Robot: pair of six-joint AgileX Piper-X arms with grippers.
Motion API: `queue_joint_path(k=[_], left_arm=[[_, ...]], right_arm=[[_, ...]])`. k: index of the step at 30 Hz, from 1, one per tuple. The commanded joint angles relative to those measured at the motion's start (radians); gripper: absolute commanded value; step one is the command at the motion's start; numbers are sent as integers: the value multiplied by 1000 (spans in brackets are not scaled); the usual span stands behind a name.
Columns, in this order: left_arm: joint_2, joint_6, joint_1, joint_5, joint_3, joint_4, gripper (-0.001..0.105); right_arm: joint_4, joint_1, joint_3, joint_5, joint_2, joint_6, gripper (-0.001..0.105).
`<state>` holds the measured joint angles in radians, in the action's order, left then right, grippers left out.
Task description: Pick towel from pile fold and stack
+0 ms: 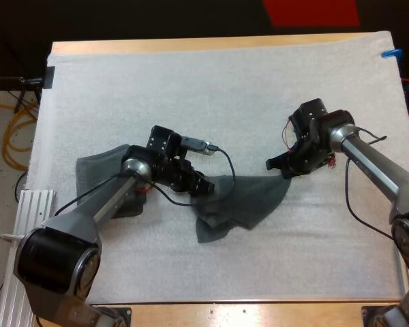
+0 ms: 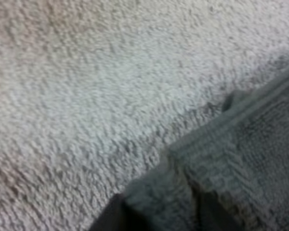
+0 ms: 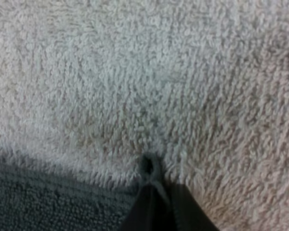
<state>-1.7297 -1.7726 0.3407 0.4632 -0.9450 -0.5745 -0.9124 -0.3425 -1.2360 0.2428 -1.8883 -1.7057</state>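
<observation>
high view, towel pinched by right gripper, left gripper open around it

A white terry-cloth mat covers the light wooden table (bare wood shows along the far and near edges). Left of it, yellow cables lie on a speckled pale floor.

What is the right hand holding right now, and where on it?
Only the right hand holds the towel. The right hand pinches one corner, and the left hand is open around the hemmed edge at the opposite end.
</observation>
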Motion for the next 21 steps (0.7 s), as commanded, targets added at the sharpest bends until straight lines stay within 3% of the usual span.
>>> queue_joint_path(k=[1, 4, 11, 15, 21], left_arm=[[2, -4, 5, 13, 5, -6, 19], [10, -4, 5, 13, 1, -6, 0], [182, 1, -2, -1, -55, -4, 0], [352, 1, -7, -3, -120, -4, 0], [521, 1, -7, 9, -158, -17, 0]], right_arm=[[-16, 0, -4, -5, 8, -11, 0], [-16, 0, -4, -5, 12, -11, 0], [43, 0, -4, -71, 161, -26, 0], [103, 0, -4, -147, 356, -26, 0], [100, 0, -4, -149, 617, -18, 0]])
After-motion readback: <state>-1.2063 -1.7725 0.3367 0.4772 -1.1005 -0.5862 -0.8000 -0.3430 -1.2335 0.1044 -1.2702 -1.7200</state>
